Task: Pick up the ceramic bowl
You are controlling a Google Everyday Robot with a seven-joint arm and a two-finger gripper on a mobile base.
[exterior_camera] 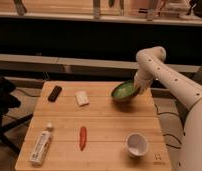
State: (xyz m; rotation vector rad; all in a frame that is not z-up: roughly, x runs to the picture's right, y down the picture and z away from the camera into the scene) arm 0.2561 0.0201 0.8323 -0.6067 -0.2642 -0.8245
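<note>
The ceramic bowl [124,91] is a round green dish with a dark rim, tilted toward the camera at the far right of the wooden table [106,125]. It appears lifted slightly off the tabletop. My gripper [137,88] is at the bowl's right rim, at the end of the white arm that reaches in from the right, and it is holding that rim.
On the table lie a black object [55,93] at the far left, a white block [82,98], a red pepper-like item [82,137], a white bottle [40,146] at the front left and a white cup [137,144] at the front right. A dark chair [3,107] stands left.
</note>
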